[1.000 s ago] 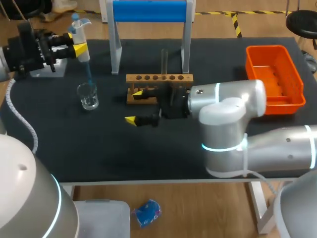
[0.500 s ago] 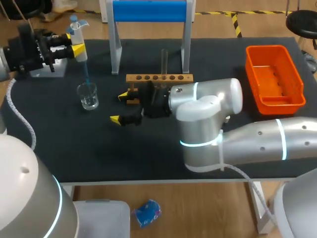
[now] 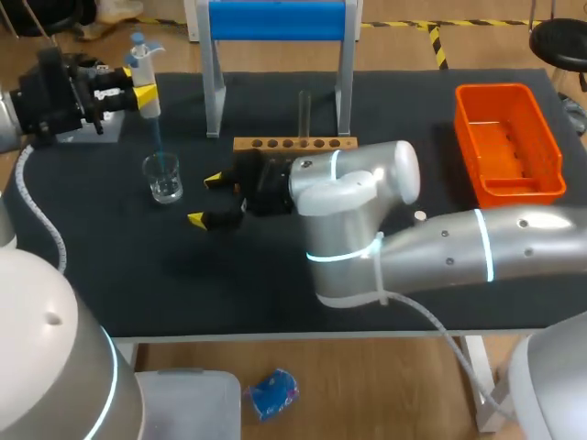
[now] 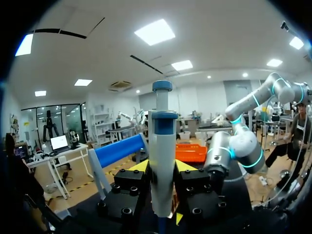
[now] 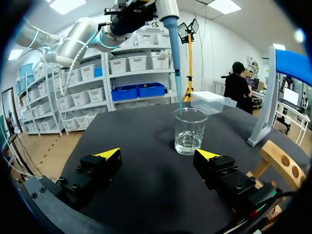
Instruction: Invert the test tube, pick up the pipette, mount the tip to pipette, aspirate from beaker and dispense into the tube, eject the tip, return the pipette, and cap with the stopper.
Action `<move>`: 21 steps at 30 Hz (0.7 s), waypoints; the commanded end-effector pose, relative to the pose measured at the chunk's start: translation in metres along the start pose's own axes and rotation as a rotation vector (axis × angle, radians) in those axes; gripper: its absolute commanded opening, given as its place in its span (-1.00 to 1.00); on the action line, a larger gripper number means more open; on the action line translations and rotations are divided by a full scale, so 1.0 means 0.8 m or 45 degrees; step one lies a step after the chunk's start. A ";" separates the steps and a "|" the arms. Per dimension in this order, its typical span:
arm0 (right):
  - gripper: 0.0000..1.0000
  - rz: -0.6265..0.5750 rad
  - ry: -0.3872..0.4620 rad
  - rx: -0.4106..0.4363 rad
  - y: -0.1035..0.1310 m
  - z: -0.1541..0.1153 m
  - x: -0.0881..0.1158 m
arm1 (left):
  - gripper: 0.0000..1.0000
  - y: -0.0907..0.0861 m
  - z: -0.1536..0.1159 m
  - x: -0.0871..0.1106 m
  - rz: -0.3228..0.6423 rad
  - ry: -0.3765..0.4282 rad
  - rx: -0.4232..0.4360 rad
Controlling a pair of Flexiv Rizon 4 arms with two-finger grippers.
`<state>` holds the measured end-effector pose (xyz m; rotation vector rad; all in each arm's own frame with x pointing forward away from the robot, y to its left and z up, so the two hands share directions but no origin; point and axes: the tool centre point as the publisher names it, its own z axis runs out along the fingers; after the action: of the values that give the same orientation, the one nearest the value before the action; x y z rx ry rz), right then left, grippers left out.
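Note:
My left gripper is shut on the white and blue pipette, which it holds upright at the back left. The pipette's blue tip points down, with its end at the mouth of the glass beaker. In the left wrist view the pipette stands between the yellow fingertips. My right gripper is open, lying low just right of the beaker. In the right wrist view the beaker is ahead of the open gripper, and the tip hangs over it. A test tube stands upright in the wooden rack.
An orange bin sits at the right. A blue-topped metal stand rises behind the rack. A grey block lies under my left arm. A small white piece rests right of my right arm, which crosses the table's middle.
My right arm has swept left across the table, bringing its open gripper close to the beaker. The left gripper with the pipette has shifted slightly back and left.

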<state>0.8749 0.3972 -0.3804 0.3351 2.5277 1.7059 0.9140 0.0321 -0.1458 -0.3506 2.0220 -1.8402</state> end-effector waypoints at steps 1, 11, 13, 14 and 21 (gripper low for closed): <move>1.00 0.001 -0.007 0.015 0.003 0.017 0.000 | -1.00 -0.003 0.000 0.000 -0.001 -0.006 -0.004; 1.00 0.001 -0.007 0.015 0.003 0.017 0.000 | -1.00 -0.003 0.000 0.000 -0.001 -0.006 -0.004; 1.00 0.001 -0.007 0.015 0.003 0.017 0.000 | -1.00 -0.003 0.000 0.000 -0.001 -0.006 -0.004; 1.00 0.001 -0.007 0.015 0.003 0.017 0.000 | -1.00 -0.003 0.000 0.000 -0.001 -0.006 -0.004; 1.00 0.001 -0.007 0.015 0.003 0.017 0.000 | -1.00 0.010 0.000 -0.011 0.024 -0.044 0.009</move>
<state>0.8773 0.4078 -0.3821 0.3385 2.5387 1.6904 0.9200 0.0383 -0.1476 -0.3634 2.0075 -1.8127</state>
